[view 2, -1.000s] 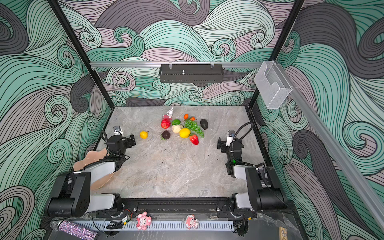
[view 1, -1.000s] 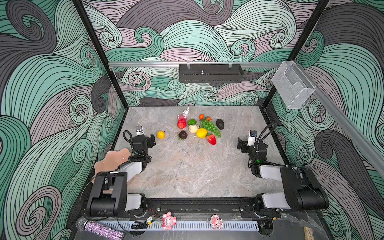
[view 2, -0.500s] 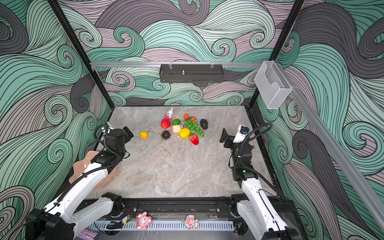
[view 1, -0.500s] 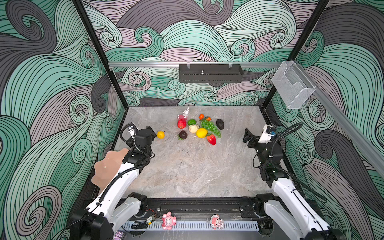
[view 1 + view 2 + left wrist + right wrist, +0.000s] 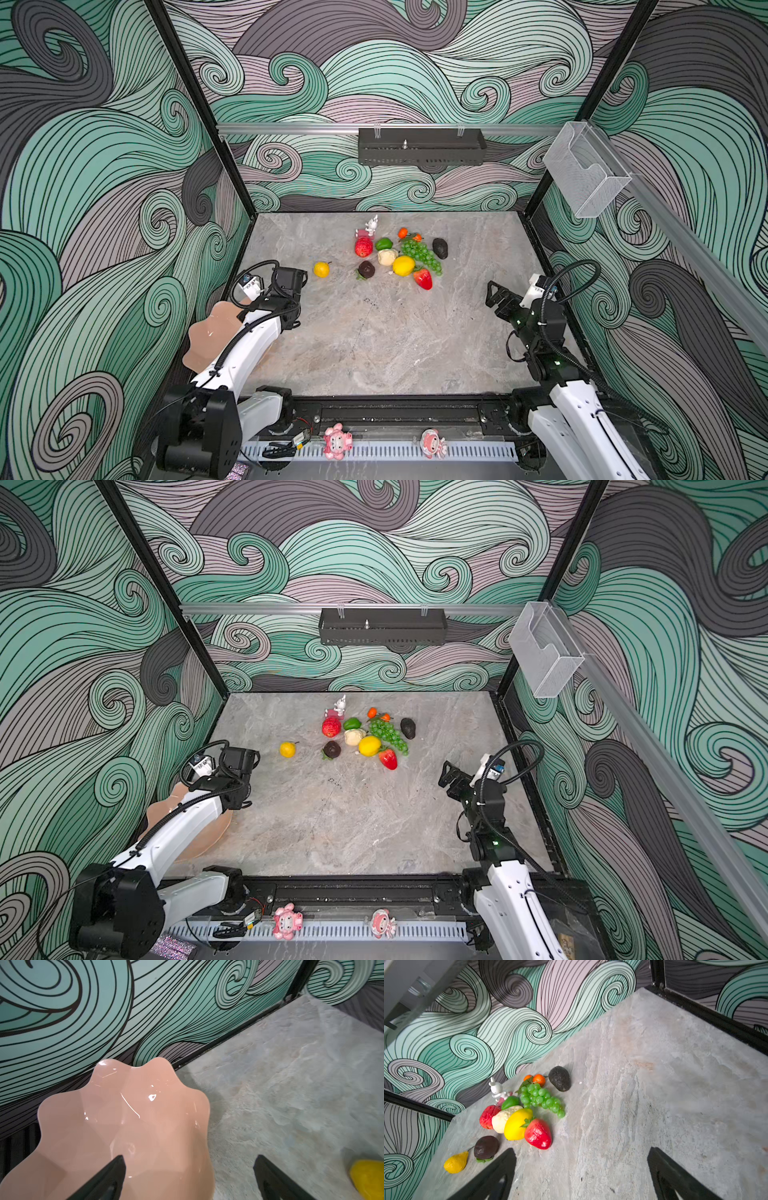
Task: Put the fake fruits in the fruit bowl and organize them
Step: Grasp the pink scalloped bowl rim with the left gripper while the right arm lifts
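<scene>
Sitting at the left edge of the counter (image 5: pixel 374 340), the fruit bowl (image 5: pixel 208 332) shows no fruit inside, and the left end effector (image 5: pixel 190 1165) hangs above its rim, spread and empty. The fake fruits (image 5: pixel 403 266) all lie on the counter outside it, toward the back middle, so I judge every placement is yet to be done. The right end effector (image 5: pixel 582 1153) is spread too, holding nothing.

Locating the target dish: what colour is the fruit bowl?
Salmon pink fruit bowl, clearest in left wrist view.
</scene>
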{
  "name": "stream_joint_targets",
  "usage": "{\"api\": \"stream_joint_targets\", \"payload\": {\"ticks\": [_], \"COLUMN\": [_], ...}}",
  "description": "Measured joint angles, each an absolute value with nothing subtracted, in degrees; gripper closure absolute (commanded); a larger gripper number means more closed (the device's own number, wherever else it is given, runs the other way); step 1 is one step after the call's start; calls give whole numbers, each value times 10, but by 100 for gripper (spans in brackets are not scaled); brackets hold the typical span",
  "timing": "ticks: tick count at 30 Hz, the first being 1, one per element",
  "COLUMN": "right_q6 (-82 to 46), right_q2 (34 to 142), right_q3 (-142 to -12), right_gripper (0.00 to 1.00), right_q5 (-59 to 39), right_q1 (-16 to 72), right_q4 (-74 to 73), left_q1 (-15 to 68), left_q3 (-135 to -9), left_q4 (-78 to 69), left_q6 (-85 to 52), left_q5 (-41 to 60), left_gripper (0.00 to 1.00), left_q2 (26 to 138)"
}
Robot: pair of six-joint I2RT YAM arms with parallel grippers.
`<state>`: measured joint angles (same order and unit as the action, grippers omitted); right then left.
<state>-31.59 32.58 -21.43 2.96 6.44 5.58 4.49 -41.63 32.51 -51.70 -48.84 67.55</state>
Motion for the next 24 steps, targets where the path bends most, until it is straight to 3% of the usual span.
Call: {"api": "stream_joint_targets", "payload": {"ticks": [14,24], "right_q6": [-317,-311], "right_q2": [325,306], "right_q3": [-226,-240], "right_gripper": [1,1], "right_q5": [12,4], "right_q1": [69,69], "right_q4": [129,184], "left_q1": [-90,-99], "left_q3": [-518,-524], "left_q4": [359,345], "left_q6": [-529,-513], "left_q5": [-318,-151], "left_gripper": [1,1], "left_q2": [892,943]}}
